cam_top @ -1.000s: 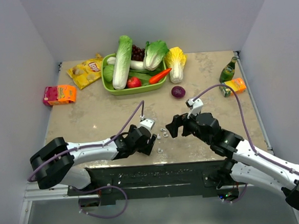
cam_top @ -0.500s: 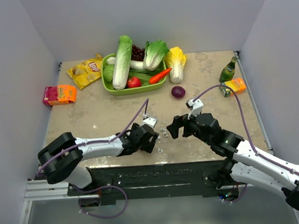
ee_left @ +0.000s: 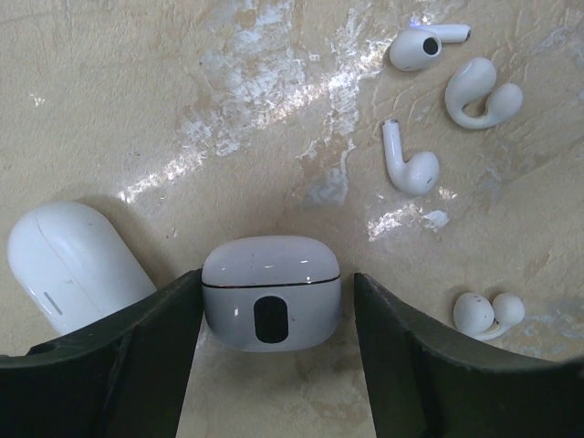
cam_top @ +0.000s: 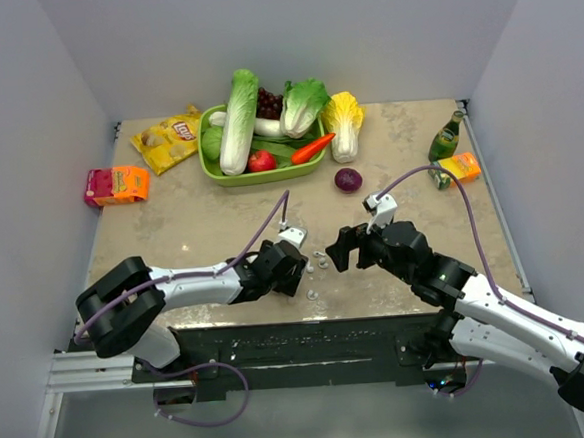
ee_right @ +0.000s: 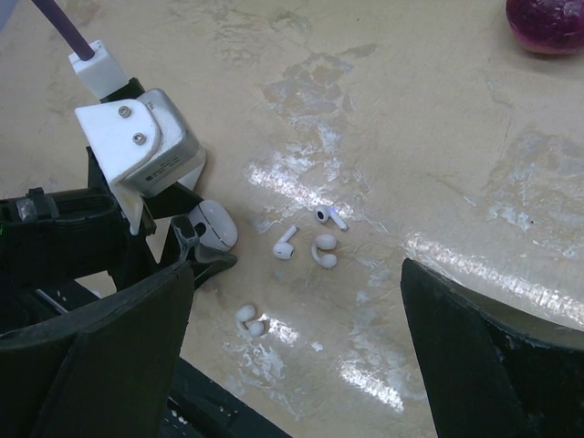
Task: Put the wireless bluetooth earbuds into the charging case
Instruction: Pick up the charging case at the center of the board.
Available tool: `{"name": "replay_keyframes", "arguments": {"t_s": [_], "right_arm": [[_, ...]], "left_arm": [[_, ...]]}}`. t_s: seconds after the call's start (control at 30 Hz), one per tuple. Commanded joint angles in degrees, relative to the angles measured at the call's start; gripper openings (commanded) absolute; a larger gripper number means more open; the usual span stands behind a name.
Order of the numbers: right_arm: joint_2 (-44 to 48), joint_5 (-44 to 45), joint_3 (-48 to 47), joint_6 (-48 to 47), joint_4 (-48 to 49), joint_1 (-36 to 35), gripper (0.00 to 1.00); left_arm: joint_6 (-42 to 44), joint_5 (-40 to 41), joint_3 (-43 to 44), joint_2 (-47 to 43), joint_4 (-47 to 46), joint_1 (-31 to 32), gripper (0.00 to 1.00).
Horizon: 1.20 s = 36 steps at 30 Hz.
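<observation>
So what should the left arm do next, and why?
Probably close its fingers on the charging case: it sits between them, lid shut, with a gap at one finger. The earbuds lie loose beside it.

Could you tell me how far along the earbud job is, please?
Nothing is done yet: four earbuds lie loose on the table. In hand: the left fingers flank the closed charging case, not yet clamped. Left: open it and seat the earbuds. The right fingers are open and empty.
</observation>
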State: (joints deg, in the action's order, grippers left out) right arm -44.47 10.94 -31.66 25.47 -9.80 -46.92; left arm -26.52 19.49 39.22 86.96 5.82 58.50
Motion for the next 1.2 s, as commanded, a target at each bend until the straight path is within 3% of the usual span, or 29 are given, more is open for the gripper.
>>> {"name": "replay_keyframes", "arguments": {"t_s": [0.0,1.17], "right_arm": [[1.4,-0.1,-1.4,0.1,0.0,0.0,0.98],[2.1,0.7,-0.3,0.1,-0.3,0.0,0.98]], "left_arm": [[-0.2,-0.3,0.0,1.2,0.2,-0.7,0.73],[0.1,0.8,1.5,1.0,8.9,1.2,0.78]]}}
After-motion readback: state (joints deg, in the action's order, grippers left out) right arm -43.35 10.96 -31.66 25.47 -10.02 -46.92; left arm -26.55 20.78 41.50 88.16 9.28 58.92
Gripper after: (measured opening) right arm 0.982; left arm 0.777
